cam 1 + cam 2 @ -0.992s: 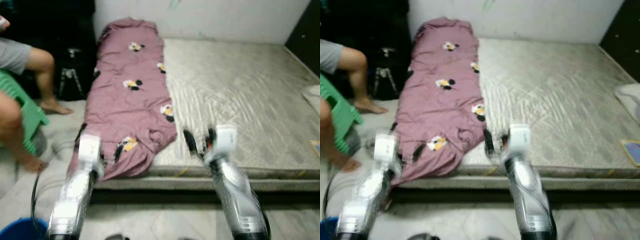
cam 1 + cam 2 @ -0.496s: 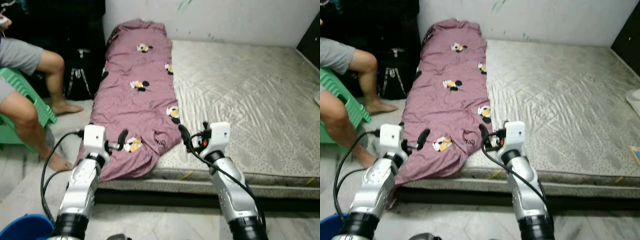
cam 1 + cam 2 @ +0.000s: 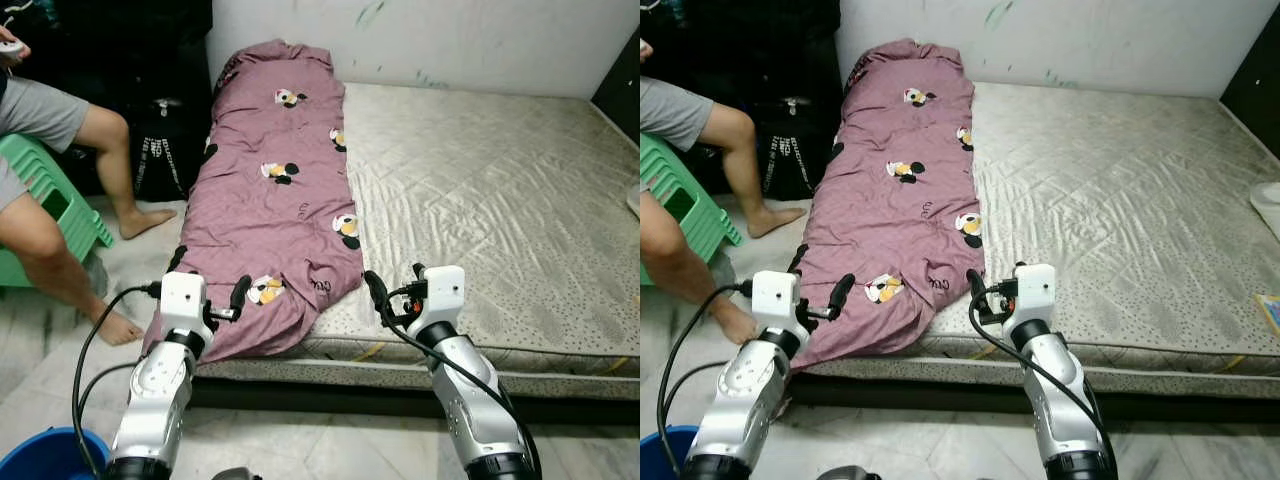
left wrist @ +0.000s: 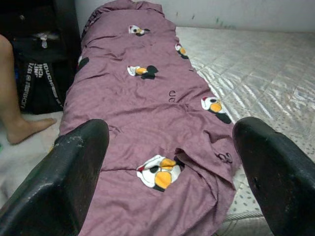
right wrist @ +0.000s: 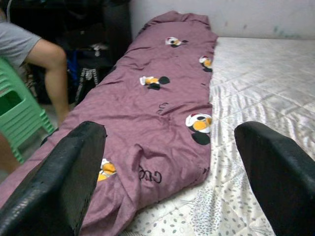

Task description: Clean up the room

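A long mauve quilt printed with black-and-orange cartoon figures (image 3: pixel 270 210) is lying along the left side of a bare grey quilted mattress (image 3: pixel 490 200), its near end drooping over the mattress edge. The left hand (image 3: pixel 232 300) and right hand (image 3: pixel 385 300) are hovering with fingers spread apart, holding nothing, just before that near end. A person's bare legs (image 3: pixel 95 175) are resting by a green plastic stool (image 3: pixel 45 205) on the left.

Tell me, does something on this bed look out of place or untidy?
Yes. The purple quilt lies bunched in a long strip along the left edge of the mattress, its near end crumpled and hanging over the edge. The rest of the mattress is bare except for a couple of items at the right side.
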Available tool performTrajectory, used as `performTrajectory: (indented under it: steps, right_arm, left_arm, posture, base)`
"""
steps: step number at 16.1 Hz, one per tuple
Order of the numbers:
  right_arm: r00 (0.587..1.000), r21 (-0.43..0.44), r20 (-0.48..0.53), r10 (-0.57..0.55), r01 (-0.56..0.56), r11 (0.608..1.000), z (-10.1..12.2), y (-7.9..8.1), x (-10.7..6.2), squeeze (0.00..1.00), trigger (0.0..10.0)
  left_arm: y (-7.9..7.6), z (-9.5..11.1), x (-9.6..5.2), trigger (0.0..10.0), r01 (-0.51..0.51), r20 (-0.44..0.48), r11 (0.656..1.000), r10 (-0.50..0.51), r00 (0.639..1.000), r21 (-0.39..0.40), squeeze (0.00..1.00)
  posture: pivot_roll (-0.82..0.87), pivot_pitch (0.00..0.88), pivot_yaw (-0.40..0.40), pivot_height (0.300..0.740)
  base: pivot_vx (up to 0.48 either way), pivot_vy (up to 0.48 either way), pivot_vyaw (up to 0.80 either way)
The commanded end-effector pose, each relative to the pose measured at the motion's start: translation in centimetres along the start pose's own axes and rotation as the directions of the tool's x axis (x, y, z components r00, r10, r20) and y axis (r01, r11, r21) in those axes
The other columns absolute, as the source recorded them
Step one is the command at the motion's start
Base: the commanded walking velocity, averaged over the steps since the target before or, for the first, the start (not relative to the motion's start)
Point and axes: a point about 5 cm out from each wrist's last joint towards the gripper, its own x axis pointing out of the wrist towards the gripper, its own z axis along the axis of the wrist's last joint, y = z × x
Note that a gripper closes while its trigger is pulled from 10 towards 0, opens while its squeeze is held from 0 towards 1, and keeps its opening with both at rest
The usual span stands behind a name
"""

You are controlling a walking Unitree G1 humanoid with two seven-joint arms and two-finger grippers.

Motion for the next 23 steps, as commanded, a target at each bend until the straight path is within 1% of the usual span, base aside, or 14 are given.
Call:
performTrajectory:
  steps: [1,2,3,5,9,10,12,15,23]
  right_arm:
    - [0.999,-0.005,0.014,-0.033,0.033,0.999,0.2,-0.2,-0.2,0.00,10.0]
    - [0.999,-0.012,0.011,-0.041,0.041,0.999,0.2,-0.3,-0.3,0.00,10.0]
    - [0.999,-0.014,0.010,-0.046,0.046,0.999,0.1,-0.4,-0.7,0.00,10.0]
    - [0.999,-0.015,0.010,-0.048,0.048,0.999,0.1,-0.6,-0.7,0.00,10.0]
    - [0.998,-0.035,0.022,-0.057,0.058,0.998,0.6,-1.0,-0.2,0.00,10.0]
    - [0.998,-0.036,0.022,-0.060,0.060,0.998,0.7,-1.1,-0.1,0.00,10.0]
    - [0.998,-0.038,0.021,-0.058,0.059,0.998,0.7,-1.0,-0.1,0.00,10.0]
    - [0.998,-0.040,0.023,-0.059,0.060,0.997,0.8,-1.0,0.2,0.00,10.0]
    - [0.998,-0.050,0.030,-0.057,0.058,0.997,1.1,-1.1,0.8,0.00,10.0]
  left_arm:
    - [-0.2,0.1,0.0,10.0,0.005,-0.010,1.000,-0.005,1.000,-0.012,0.00]
    - [-0.3,0.1,0.0,10.0,0.009,-0.009,1.000,-0.009,1.000,-0.011,0.00]
    - [-0.3,0.2,0.2,10.0,0.018,-0.007,1.000,-0.018,1.000,-0.022,0.00]
    - [-0.3,0.3,0.3,10.0,0.016,-0.005,0.999,-0.016,1.000,-0.035,0.00]
    - [-0.7,0.7,0.6,10.0,0.036,-0.002,0.999,-0.036,0.999,-0.031,0.00]
    - [-0.6,1.0,0.6,10.0,0.036,0.017,0.999,-0.036,0.999,-0.020,0.00]
    - [-0.6,1.0,0.5,10.0,0.036,0.021,0.999,-0.036,0.999,-0.017,0.00]
    - [-0.5,1.2,0.1,10.0,0.068,0.038,0.997,-0.067,0.997,-0.036,0.00]
    - [-0.5,1.3,0.3,10.0,0.079,0.047,0.996,-0.077,0.996,-0.047,0.00]
  posture:
    - [-0.04,0.000,-0.030,0.740]
    - [-0.04,0.000,-0.029,0.740]
    - [-0.05,0.000,-0.024,0.740]
    - [-0.06,0.000,-0.021,0.740]
    - [-0.06,0.000,-0.021,0.740]
    - [-0.06,0.000,-0.024,0.740]
    - [-0.05,0.000,-0.025,0.740]
    - [-0.05,0.000,-0.025,0.740]
    - [-0.05,0.000,-0.031,0.740]
  base:
    - [0.000,0.000,0.00]
    - [0.000,0.000,0.00]
    - [0.000,0.480,0.00]
    - [0.000,0.480,0.00]
    - [0.000,0.480,0.00]
    - [0.000,0.285,0.00]
    - [0.000,0.000,0.00]
    - [0.089,0.000,0.00]
    - [0.413,0.000,0.00]
